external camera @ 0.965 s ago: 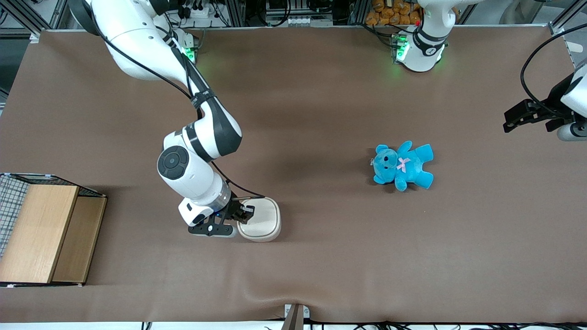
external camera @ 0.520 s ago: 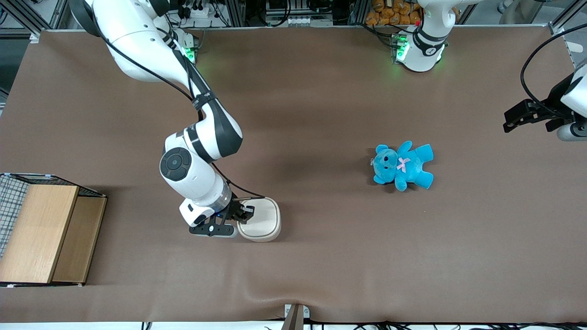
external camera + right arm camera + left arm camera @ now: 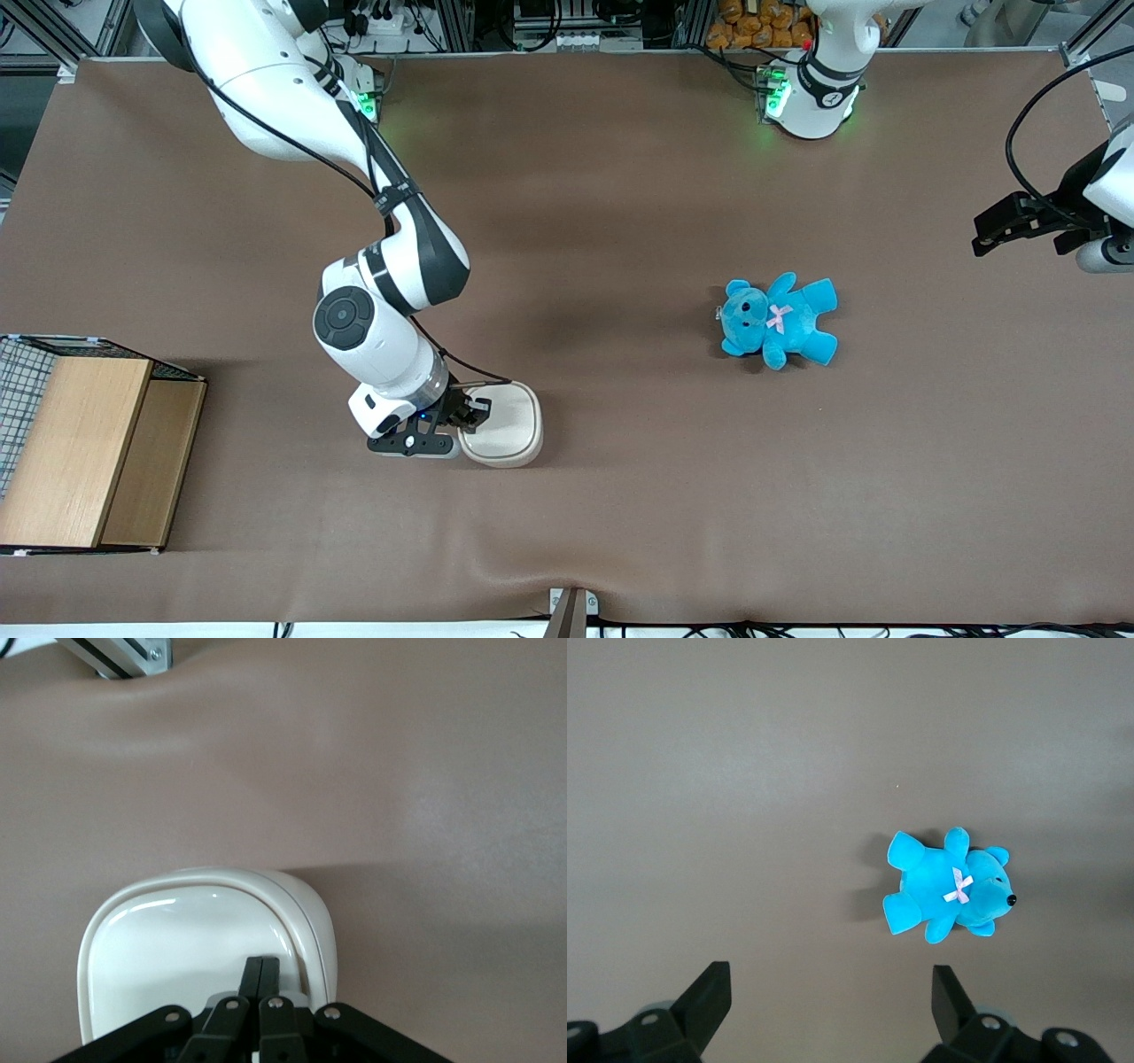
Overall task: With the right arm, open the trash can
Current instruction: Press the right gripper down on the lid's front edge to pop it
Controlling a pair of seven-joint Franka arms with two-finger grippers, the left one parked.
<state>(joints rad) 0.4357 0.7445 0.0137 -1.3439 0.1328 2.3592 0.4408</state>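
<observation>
1. The trash can (image 3: pixel 505 427) stands on the brown table (image 3: pixel 620 177), and it serves here as the landmark for everything else.
2. Its cream-white lid (image 3: pixel 177 948) lies flat and shut; no tan inside shows in either view of it.
3. The right arm (image 3: pixel 372 292) reaches down from the table's edge farthest from the front camera to the trash can's side toward the working arm's end.
4. The gripper (image 3: pixel 261 979) sits over the lid's edge on that same side of the trash can.
5. The two black fingers (image 3: pixel 252 974) are pressed together with no gap between them and nothing clamped in them.
6. Their tips lie on or just above the lid near its rim; whether they actually touch it is hard to tell.
7. A blue teddy (image 3: pixel 778 321) with a pink bow lies well apart from the trash can, toward the parked arm's end of the table and a little farther from the front camera.
8. A wooden-topped wire crate (image 3: pixel 84 443) sits well apart from the trash can at the working arm's end of the table.
</observation>
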